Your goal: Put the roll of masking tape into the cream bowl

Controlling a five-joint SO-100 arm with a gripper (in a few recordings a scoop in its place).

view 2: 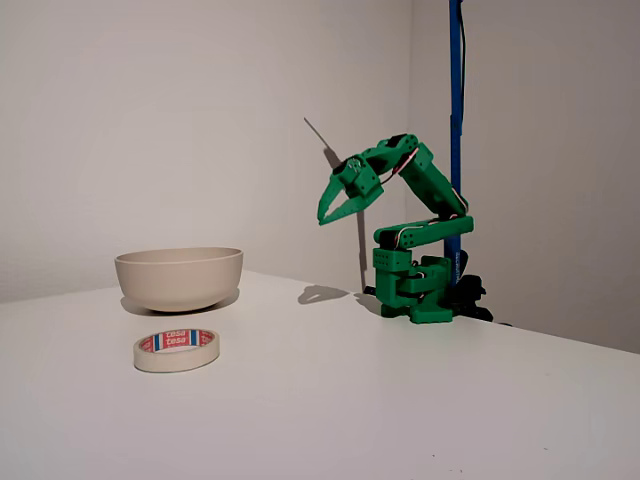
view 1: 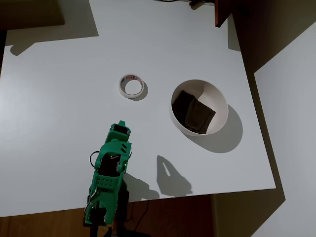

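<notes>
Lying flat on table, roll of masking tape well apart from raised, empty claw, jaws shut.

Overhead view looks straight down; fixed view sits low at table level; both share it.

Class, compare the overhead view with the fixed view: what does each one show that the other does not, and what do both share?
Overhead alone: the dark brown square piece inside the cream bowl. Fixed view alone: the gripper raised well above the table, and red and blue print inside the roll of masking tape. Both: the roll lying flat, apart from the bowl.
</notes>
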